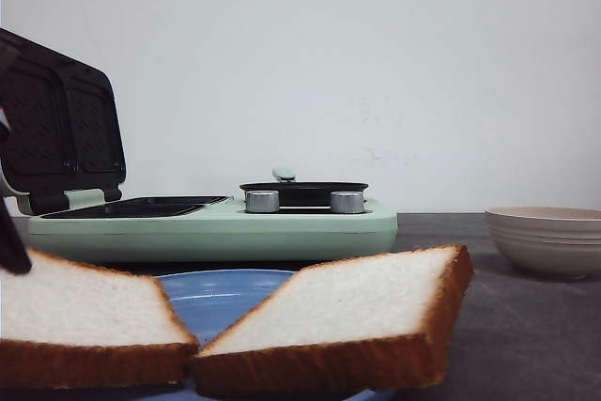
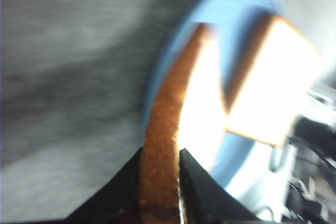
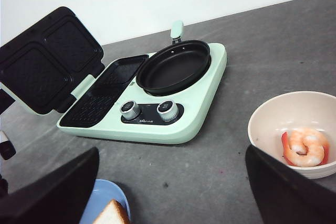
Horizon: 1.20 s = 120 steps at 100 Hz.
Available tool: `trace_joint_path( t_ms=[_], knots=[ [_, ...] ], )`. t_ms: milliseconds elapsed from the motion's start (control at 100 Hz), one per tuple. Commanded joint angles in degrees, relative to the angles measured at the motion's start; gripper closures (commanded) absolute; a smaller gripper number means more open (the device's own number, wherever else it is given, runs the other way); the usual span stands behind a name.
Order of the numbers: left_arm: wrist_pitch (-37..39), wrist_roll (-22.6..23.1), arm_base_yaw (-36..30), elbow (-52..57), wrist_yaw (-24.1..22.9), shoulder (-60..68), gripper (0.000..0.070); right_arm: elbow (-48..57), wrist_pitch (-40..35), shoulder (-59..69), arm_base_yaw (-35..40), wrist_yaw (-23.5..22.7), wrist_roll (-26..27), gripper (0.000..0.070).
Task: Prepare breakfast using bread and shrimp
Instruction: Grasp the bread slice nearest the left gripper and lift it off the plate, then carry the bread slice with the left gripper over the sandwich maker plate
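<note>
Two slices of bread lie on a blue plate [image 1: 218,294]: the left slice [image 1: 84,312] and the right slice [image 1: 352,302], each propped on the rim. My left gripper [image 2: 160,153] is shut on the brown crust edge of the left slice [image 2: 163,129], with the other slice [image 2: 275,93] beyond it over the plate [image 2: 236,19]. A dark finger [image 1: 11,243] of it shows at the left edge. Two pink shrimp [image 3: 306,148] lie in a beige bowl [image 3: 273,114]. My right gripper [image 3: 172,150] hangs open above the bare table between plate and bowl.
A mint-green breakfast maker [image 3: 194,116] stands behind the plate, its waffle lid [image 3: 47,59] raised, grill plates [image 3: 105,93] exposed, and a black frying pan [image 3: 173,66] on its right half. The bowl [image 1: 549,237] sits at the right. A white wall stands behind.
</note>
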Motion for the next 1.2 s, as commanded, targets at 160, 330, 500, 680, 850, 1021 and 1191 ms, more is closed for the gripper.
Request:
trace_joint_path(
  t_ms=[160,330,500,680,850,1021,1191],
  knots=[
    [1.9,1.2,-0.2,2.1,4.0,-3.1,0.0700,0.8,0.5,0.1,0.2,0.0,-0.5,0.0140],
    [4.1,-1.6,-0.2,5.7,4.0,-7.1,0.0700,0.8,0.5,0.1,0.2,0.1,-0.7,0.0140],
    [9.7,-8.3,-0.2,11.2,4.1,-9.8,0.0700,0.8,0.5,0.1,0.2,0.1,-0.7,0.0140],
    [18.3,-12.5,-0.8,18.9,-1.9,-9.9,0.0700,0.8,0.5,0.1,0.2,0.1,-0.7,0.0140],
    [25.6,-12.7,-2.1,25.7,-16.2,-9.1,0.0700,0.8,0.5,0.1,0.2,0.1,-0.7,0.0140],
    [27.1,-8.7,-2.7,32.1,-26.0,-5.0,0.0700,0.8,0.5,0.2,0.2,0.3,-0.8,0.0141],
    [27.1,-2.6,-4.3,38.3,-34.4,1.5,0.0699,0.8,0.4,0.2,0.2,1.6,-1.3,0.0141]
  ],
)
